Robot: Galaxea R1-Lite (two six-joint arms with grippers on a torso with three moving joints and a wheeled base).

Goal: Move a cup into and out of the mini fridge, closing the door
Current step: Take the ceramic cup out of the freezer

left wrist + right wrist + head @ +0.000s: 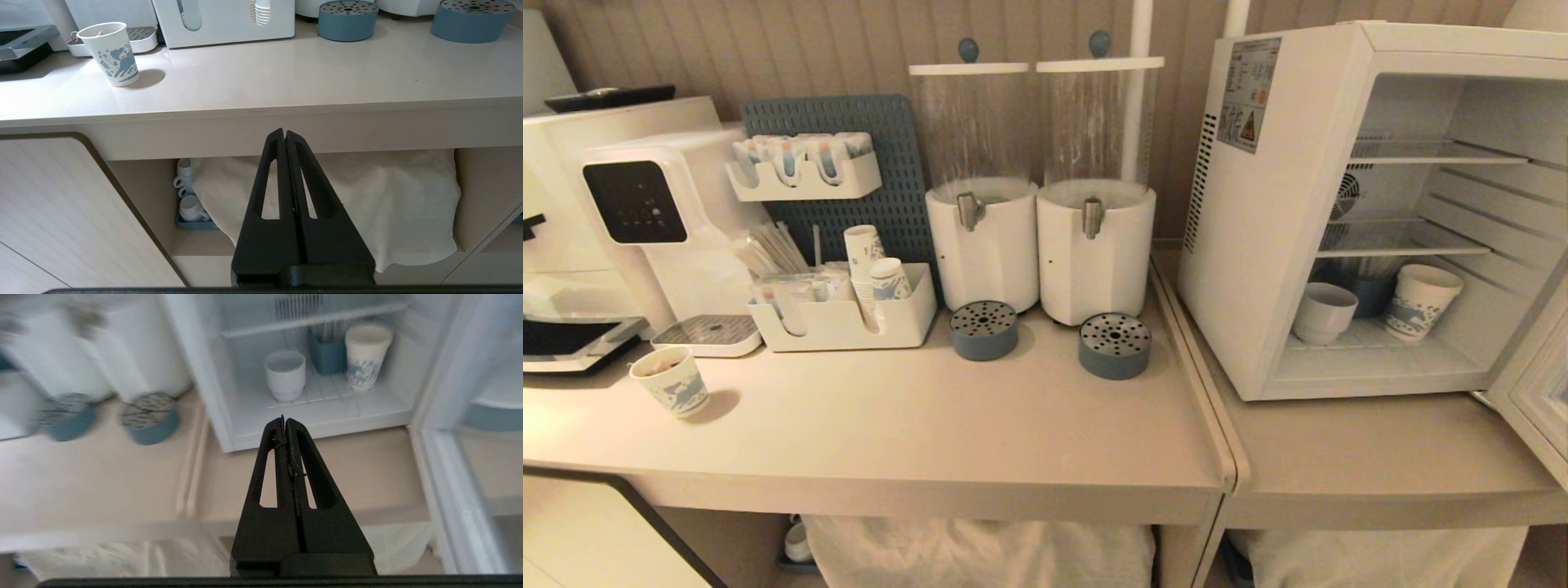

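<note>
The white mini fridge [1266,245] stands on the right counter with its door [1539,392] swung open at the right edge. On its bottom shelf sits the small plain white cup [1323,312] [285,375], beside a blue-printed paper cup [1421,300] and a blue holder [327,355]. My right gripper [284,420] is shut and empty, in front of the fridge opening, short of the cup. My left gripper [284,132] is shut and empty, low in front of the counter edge. Neither arm shows in the head view.
Two white drink dispensers [1037,188] with blue drip cups [1114,345] stand left of the fridge. A paper cup [671,380] sits near the left counter's front. An organiser with cups [845,310] and a water machine [645,212] are at the back left. White cloth [367,196] hangs under the counter.
</note>
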